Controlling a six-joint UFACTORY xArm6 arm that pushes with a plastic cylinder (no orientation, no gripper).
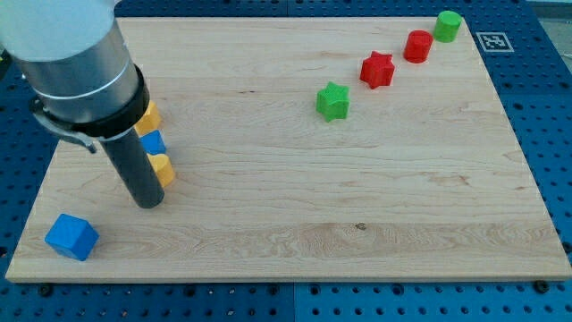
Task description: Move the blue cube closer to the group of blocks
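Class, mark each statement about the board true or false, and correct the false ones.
1. The blue cube lies near the view's bottom left corner. True.
2. My tip touches the blue cube. False: it stands apart, up and to the right of it.
3. The green star sits left of the red star. True.
4. The board holds three red blocks. False: only two show, the red star and a red cylinder.

Single camera, elevated, looking obliquely down at table (357, 224) from near long edge. Moderately close: whole top nearly fills frame. Arm body cropped at view's top left. No second view.
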